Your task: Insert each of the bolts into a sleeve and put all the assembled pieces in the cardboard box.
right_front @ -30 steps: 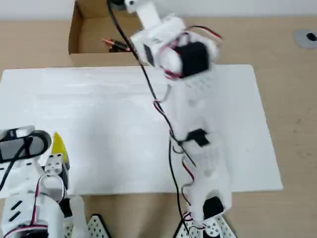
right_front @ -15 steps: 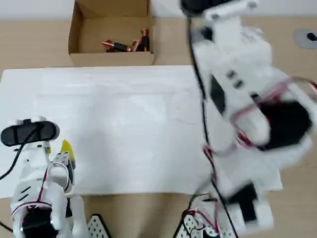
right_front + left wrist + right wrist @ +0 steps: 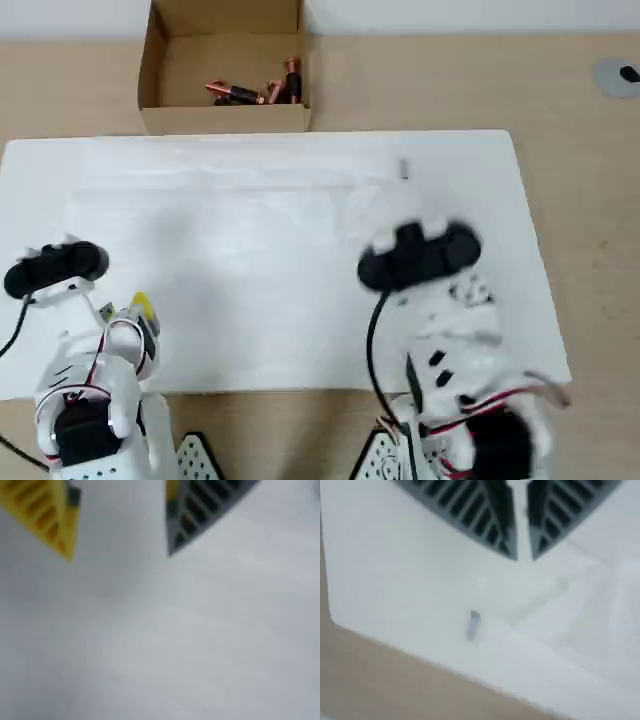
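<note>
The cardboard box stands at the far left, past the white mat. Several copper-coloured assembled pieces lie inside it. A small grey piece lies alone on the mat near its far edge; the right wrist view has the same grey piece a little beyond my right gripper, which is shut with nothing in it. The right arm is folded back at the near right. My left gripper is open and empty over bare mat, and its yellow finger is at the near left.
A grey round disc sits on the wooden table at the far right corner. Both arm bases stand at the near edge of the table.
The right arm has swung back from over the box to the near right edge of the mat. The left arm has stayed roughly where it was.
</note>
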Tool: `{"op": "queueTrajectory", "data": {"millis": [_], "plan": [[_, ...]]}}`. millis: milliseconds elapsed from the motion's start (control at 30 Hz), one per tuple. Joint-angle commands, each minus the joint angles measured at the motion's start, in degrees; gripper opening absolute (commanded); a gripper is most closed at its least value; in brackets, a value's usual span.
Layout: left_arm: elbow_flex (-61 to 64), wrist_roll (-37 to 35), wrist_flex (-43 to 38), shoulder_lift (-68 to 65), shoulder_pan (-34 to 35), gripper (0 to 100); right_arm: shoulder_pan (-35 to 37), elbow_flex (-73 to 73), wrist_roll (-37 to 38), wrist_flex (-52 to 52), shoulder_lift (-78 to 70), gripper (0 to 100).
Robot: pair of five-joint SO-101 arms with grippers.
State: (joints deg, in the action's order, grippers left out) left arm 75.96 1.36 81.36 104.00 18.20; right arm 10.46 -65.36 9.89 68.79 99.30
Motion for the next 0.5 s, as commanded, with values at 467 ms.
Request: {"op": "queueTrajectory", "data": {"millis": [467], "plan": [[7.65, -3.78, -3.96, 0.22, 0.88, 13, -5.14, -28.09, 2.2, -2.99, 10.77, 1.0]]}}
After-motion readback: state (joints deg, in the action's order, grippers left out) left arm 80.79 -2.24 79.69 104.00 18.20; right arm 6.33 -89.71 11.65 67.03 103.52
